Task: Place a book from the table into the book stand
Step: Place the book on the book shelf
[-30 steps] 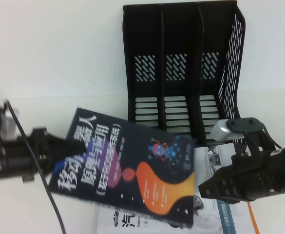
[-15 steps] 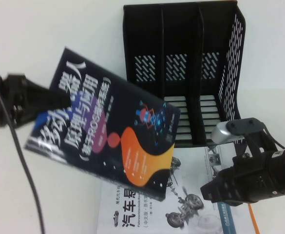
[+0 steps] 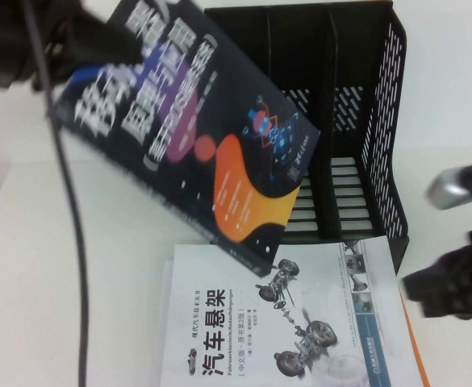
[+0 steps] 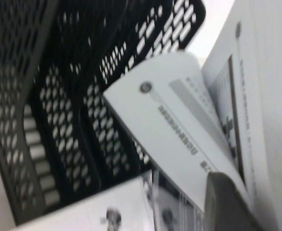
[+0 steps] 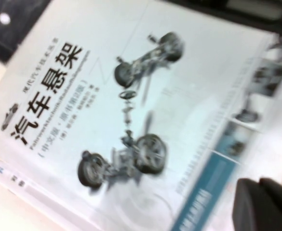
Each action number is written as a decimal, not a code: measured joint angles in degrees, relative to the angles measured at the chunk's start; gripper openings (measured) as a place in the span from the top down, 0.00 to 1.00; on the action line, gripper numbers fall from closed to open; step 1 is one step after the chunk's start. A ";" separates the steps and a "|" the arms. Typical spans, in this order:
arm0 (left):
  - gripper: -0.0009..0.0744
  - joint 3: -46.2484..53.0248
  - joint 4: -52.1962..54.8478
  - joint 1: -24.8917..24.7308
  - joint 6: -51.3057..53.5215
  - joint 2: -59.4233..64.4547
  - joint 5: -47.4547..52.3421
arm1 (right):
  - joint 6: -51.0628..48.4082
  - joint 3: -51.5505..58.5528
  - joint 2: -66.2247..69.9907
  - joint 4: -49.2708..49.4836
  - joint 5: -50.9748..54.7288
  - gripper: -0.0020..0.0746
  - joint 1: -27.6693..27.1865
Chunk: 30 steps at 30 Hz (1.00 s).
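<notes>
Gripping the black-covered book (image 3: 195, 121) by its upper left corner, the left claw (image 3: 82, 44) is holding it in the air to the left of the book stand (image 3: 344, 105), its fingers closed onto the cover. The book is hanging tilted, its white Chinese title running down from the claw and its orange blob and small blue robot graphic pointing toward the stand. The book's right side is overlapping the stand's left and middle compartments in the high view; whether it is touching the rack cannot be told. No part of the book is sitting inside a compartment.

The book stand is standing upright on the white tabletop (image 3: 74, 282), its three compartments (image 4: 68, 110) showing slotted bases and a perforated side wall.

In front of the stand, a white car-suspension book (image 3: 284, 322) is lying flat on the tabletop, its cover drawings (image 5: 131, 130) facing up, with the lifted book's lower edge hanging above its far left corner.

The right claw (image 3: 453, 278) is hovering in front of the stand's right side, beside the white book's right edge and holding nothing that shows; its fingers are fully closed.
</notes>
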 joint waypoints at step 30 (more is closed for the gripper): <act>0.75 -14.26 22.32 -7.93 -16.74 14.75 -14.37 | 24.63 0.33 -20.18 -27.47 14.30 0.97 -1.79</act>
